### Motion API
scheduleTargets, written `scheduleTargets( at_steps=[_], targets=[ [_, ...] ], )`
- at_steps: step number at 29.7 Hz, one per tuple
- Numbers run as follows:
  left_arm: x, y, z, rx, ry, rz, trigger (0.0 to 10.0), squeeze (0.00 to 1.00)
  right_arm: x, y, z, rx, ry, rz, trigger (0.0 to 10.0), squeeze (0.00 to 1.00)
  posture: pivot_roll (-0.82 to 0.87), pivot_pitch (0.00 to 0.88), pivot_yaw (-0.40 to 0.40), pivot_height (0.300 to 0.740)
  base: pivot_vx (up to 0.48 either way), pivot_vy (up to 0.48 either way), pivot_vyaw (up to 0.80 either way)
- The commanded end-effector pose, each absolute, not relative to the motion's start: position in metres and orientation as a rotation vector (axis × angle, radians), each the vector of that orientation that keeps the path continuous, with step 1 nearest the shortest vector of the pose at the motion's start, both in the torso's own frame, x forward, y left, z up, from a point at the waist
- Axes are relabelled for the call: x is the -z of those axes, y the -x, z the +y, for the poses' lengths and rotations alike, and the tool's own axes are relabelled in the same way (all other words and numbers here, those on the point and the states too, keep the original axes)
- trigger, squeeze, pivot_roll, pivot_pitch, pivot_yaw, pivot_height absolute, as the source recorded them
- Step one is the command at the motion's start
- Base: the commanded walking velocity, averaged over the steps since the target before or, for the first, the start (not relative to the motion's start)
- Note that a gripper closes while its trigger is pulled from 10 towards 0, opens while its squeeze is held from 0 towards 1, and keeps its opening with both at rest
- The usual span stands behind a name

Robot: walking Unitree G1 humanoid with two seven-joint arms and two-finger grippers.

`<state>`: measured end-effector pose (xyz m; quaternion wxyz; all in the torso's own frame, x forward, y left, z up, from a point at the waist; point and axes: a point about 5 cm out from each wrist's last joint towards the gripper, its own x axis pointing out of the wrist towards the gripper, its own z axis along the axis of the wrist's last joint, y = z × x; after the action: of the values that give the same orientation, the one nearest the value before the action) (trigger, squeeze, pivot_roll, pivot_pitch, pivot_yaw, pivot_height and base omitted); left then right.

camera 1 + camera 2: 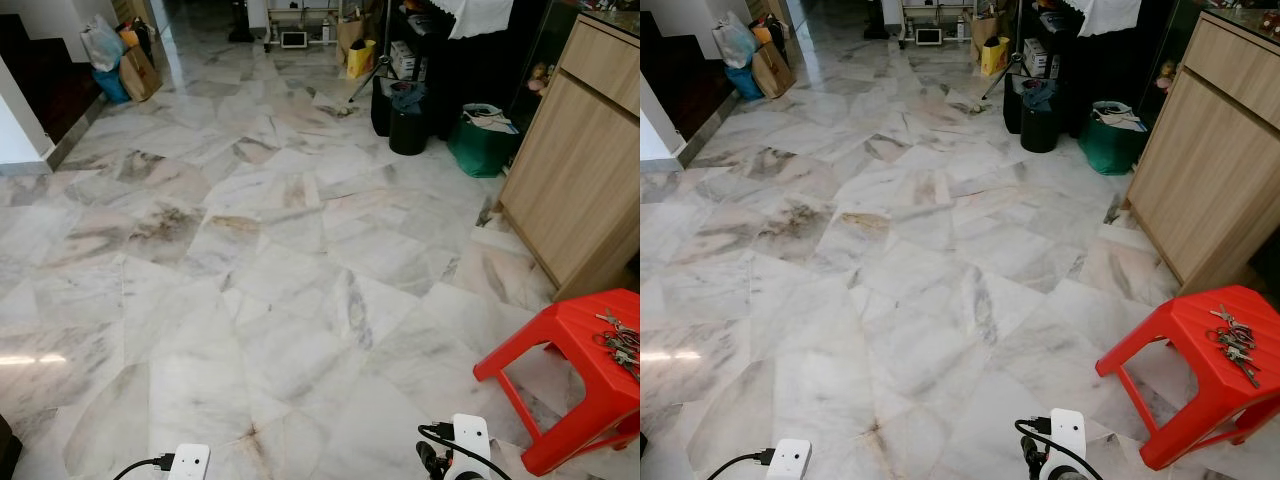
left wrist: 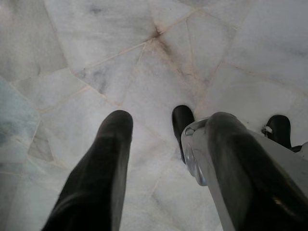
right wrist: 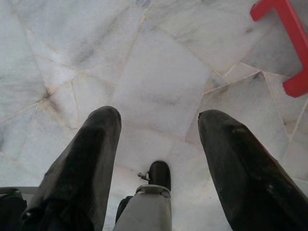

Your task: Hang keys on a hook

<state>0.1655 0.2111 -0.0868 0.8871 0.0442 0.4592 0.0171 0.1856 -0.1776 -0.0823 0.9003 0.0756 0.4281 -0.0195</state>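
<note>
Lying on the red stool [image 1: 1200, 350], keys [image 1: 1232, 352] sit well apart from both spread, empty hands.

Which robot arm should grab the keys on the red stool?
Probably the right. The keys lie on the red stool at the robot's right, and the open right gripper hangs near the stool's leg. The left gripper, also open, hangs farther away.

The red stool [image 1: 585, 370] and keys [image 1: 620, 343] are cut off at the frame edge.
</note>
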Motion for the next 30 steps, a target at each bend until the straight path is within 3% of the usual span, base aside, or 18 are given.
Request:
scheduleTargets(
  at_steps=[1, 11, 12, 30],
  targets=[
    [0.0891, -0.1598, 0.2133, -0.048, -0.096, 0.978, 10.0, 1.00, 0.0842, -0.1819, -0.1767, 0.042, -0.174, 0.895, 10.0, 1.00, 0.02, 0.022, 0.004, 0.740, 0.000, 0.000, 0.00],
    [0.0892, -0.1595, 0.2138, -0.053, -0.099, 0.980, 10.0, 1.00, 0.0843, -0.1816, -0.1768, 0.040, -0.169, 0.898, 10.0, 1.00, 0.02, 0.022, 0.004, 0.740, 0.000, 0.000, 0.00],
    [0.0893, -0.1594, 0.2142, -0.056, -0.105, 0.983, 10.0, 0.00, 0.0848, -0.1812, -0.1758, 0.023, -0.154, 0.908, 10.0, 0.00, 0.02, 0.022, 0.004, 0.740, 0.000, 0.000, 0.00],
    [0.0860, -0.1629, 0.2216, -0.105, -0.121, 0.958, 10.0, 0.00, 0.0866, -0.1782, -0.1692, -0.022, -0.142, 0.921, 10.0, 0.00, 0.01, 0.014, 0.010, 0.740, 0.453, 0.000, 0.07]
  ],
)
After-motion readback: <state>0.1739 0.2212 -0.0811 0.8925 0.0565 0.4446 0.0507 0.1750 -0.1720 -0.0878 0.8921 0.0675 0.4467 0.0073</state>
